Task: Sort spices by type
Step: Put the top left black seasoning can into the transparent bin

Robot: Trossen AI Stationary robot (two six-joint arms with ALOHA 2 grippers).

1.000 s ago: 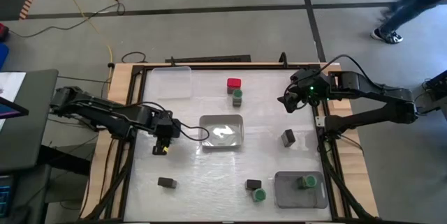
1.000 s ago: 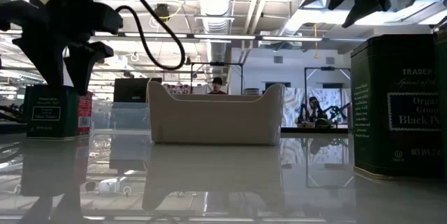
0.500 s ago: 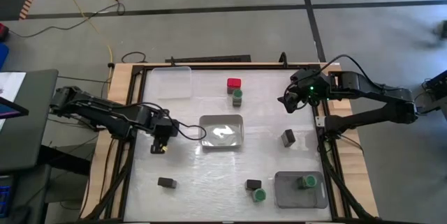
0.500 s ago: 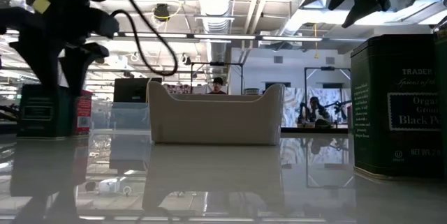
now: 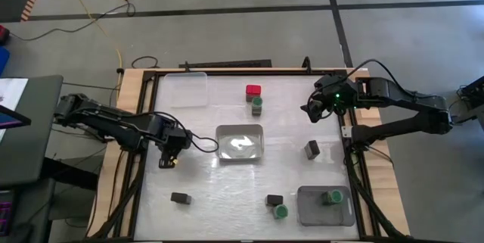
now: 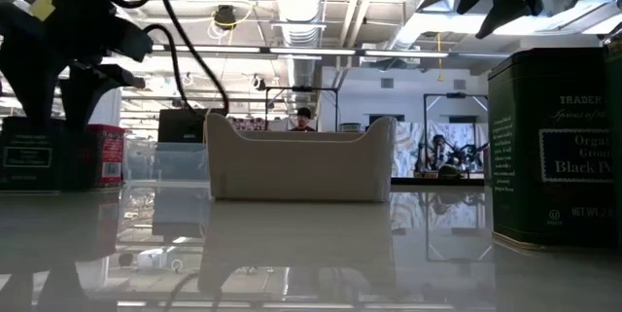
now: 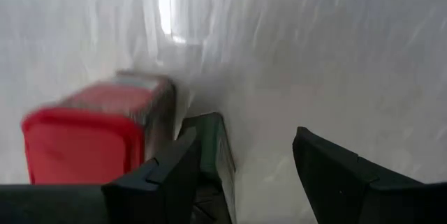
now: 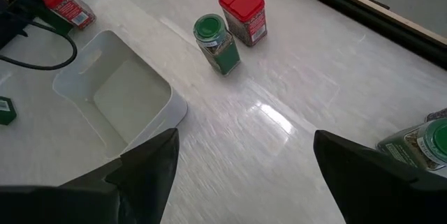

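Note:
My left gripper (image 5: 167, 160) (image 7: 244, 137) points down at the table's left, open, with a dark boxy spice tin (image 7: 218, 147) (image 6: 29, 156) between its fingers and a red-capped spice (image 7: 91, 137) (image 6: 102, 156) standing just outside them. My right gripper (image 5: 310, 113) (image 8: 244, 137) hangs open and empty at the far right. Other spices stand on their bases: a red one (image 5: 253, 90) and a green one (image 5: 257, 105) at the far middle, and black ones (image 5: 312, 149) (image 5: 180, 197) (image 5: 274, 199). My left gripper comes from above, fingers pointing down. The inner side of one finger (image 7: 174, 168) lies against the dark tin's side (image 7: 209, 137). A gap shows between the tin and the other finger (image 7: 328, 168). The tin stands upright on the table.
A white tray (image 5: 240, 129) sits mid-table, a clear tray (image 5: 186, 88) at the far left, and a grey tray (image 5: 310, 213) with a green spice (image 5: 331, 197) at the near right. Another green spice (image 5: 280, 211) stands beside it. People show in the room beyond.
My left gripper has gone a little toward the table's left edge and tipped more upright. The dark tin has slid with it along the table, away from the red-capped spice, which has stayed put. A person has walked out of view beyond the far right.

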